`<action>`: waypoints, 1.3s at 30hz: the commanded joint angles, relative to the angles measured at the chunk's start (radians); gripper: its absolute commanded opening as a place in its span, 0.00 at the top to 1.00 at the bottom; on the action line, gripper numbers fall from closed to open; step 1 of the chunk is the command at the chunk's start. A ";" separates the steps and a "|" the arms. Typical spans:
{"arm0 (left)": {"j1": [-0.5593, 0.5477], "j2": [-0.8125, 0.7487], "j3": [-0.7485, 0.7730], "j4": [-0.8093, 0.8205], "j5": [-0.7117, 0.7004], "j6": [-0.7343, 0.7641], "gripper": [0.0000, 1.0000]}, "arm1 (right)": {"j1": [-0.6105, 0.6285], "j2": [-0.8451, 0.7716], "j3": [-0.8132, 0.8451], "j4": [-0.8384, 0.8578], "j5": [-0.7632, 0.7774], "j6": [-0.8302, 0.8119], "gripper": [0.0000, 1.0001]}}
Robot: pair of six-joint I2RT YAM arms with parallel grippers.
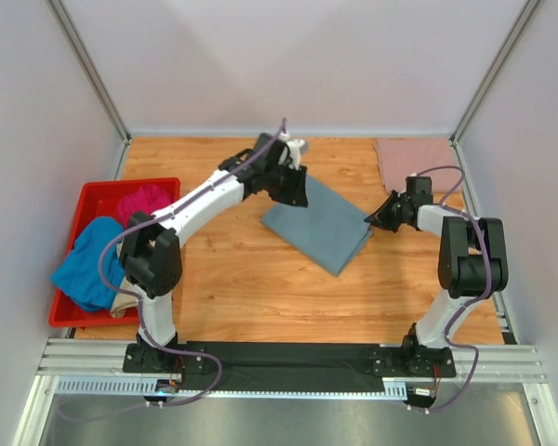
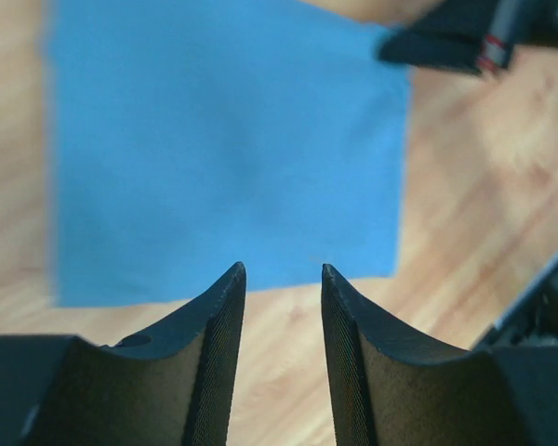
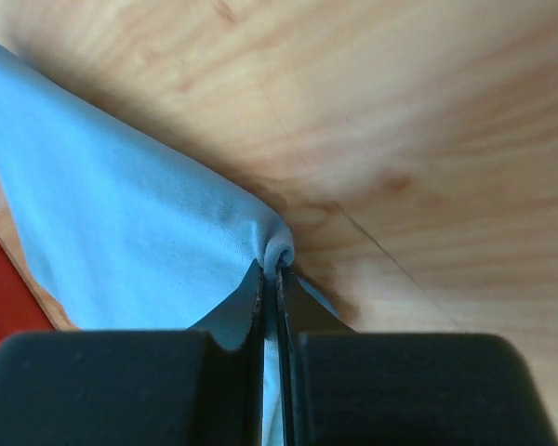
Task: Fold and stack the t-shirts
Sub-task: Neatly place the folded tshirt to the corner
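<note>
Tabletop [image 1: 242, 279], wooden between pale walls [image 1: 260, 65], holds grey-blue t-shirt [image 1: 321, 228]; right fingers [image 3: 302, 321] pinch its corner, left fingers [image 2: 214, 353] ajar, empty.

Top cam: I look down from high at the near side, whole table [image 1: 260, 279] in view. L wrist cam looks down on the grey-blue t-shirt [image 1: 318, 226]. R wrist cam sits v. close at its right corner. All 3 share it.

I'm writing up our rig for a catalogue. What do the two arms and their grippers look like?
The left arm and right arm have white links with bulky black joints; a purple cable loops along each. The fingers are black, tapered, with finely textured inner faces.
</note>
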 commanded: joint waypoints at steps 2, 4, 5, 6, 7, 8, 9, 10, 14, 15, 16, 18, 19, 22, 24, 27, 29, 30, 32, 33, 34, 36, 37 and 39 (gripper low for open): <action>-0.094 0.028 -0.069 -0.075 -0.068 0.025 0.56 | 0.009 -0.074 -0.036 -0.023 0.032 0.013 0.98; -0.083 0.025 -0.097 -0.057 -0.082 -0.015 0.56 | 0.009 -0.079 -0.004 -0.073 0.026 0.006 0.75; -0.074 0.024 -0.098 -0.053 -0.077 -0.023 0.57 | 0.011 -0.090 0.004 -0.090 0.030 0.009 0.68; -0.063 0.027 -0.094 -0.056 -0.074 -0.030 0.57 | 0.011 -0.109 0.005 -0.107 0.033 0.016 0.63; -0.043 0.030 -0.075 -0.076 -0.071 -0.047 0.57 | 0.013 -0.158 0.007 -0.139 0.056 0.039 0.52; -0.036 0.034 -0.068 -0.092 -0.076 -0.053 0.56 | 0.016 -0.188 0.010 -0.167 0.079 0.061 0.47; -0.028 0.039 -0.063 -0.104 -0.083 -0.058 0.55 | 0.019 -0.211 0.016 -0.205 0.110 0.076 0.43; -0.013 0.039 -0.069 -0.106 -0.095 -0.061 0.55 | 0.022 -0.253 0.016 -0.272 0.159 0.093 0.38; 0.053 0.085 -0.051 -0.133 -0.145 -0.064 0.53 | 0.081 -0.329 -0.060 -0.342 0.240 0.188 0.31; 0.095 0.097 -0.042 -0.141 -0.135 -0.066 0.52 | 0.091 -0.337 -0.076 -0.337 0.245 0.202 0.30; 0.112 0.106 -0.034 -0.139 -0.108 -0.067 0.50 | 0.114 -0.341 -0.091 -0.322 0.245 0.209 0.30; 0.150 0.134 -0.028 -0.136 -0.085 -0.055 0.48 | 0.135 -0.331 -0.102 -0.317 0.248 0.222 0.30; 0.158 0.142 -0.025 -0.121 -0.056 -0.034 0.46 | 0.157 -0.314 -0.102 -0.310 0.259 0.223 0.30; 0.176 0.194 0.001 -0.121 0.018 0.003 0.43 | 0.172 -0.272 -0.104 -0.273 0.256 0.216 0.30; 0.176 0.220 -0.006 -0.106 0.065 0.014 0.43 | 0.172 -0.243 -0.102 -0.244 0.242 0.190 0.31; 0.176 0.229 -0.058 -0.086 0.127 0.008 0.46 | 0.169 -0.151 -0.073 -0.227 0.205 0.098 0.32; 0.176 0.222 -0.089 -0.084 0.138 0.000 0.62 | 0.168 -0.114 -0.058 -0.205 0.156 0.033 0.35; 0.178 0.212 -0.127 -0.096 0.133 -0.013 0.71 | 0.166 -0.084 -0.051 -0.198 0.139 0.016 0.36; 0.176 0.168 -0.181 -0.098 0.124 -0.030 0.92 | 0.157 -0.064 -0.047 -0.173 0.106 -0.024 0.42; 0.175 0.122 -0.243 -0.107 0.090 -0.067 1.00 | 0.146 -0.053 -0.048 -0.129 0.069 -0.057 0.52; 0.176 0.096 -0.276 -0.112 0.079 -0.085 1.00 | 0.141 -0.050 -0.048 -0.106 0.044 -0.074 0.60; 0.176 0.047 -0.368 -0.121 0.075 -0.133 1.00 | 0.128 -0.027 -0.024 -0.066 -0.035 -0.118 0.76; 0.176 -0.002 -0.396 -0.127 0.070 -0.147 1.00 | 0.125 -0.015 -0.003 -0.060 -0.072 -0.169 0.79; 0.176 -0.086 -0.468 -0.135 0.070 -0.199 0.78 | 0.112 0.027 0.059 -0.046 -0.169 -0.212 0.86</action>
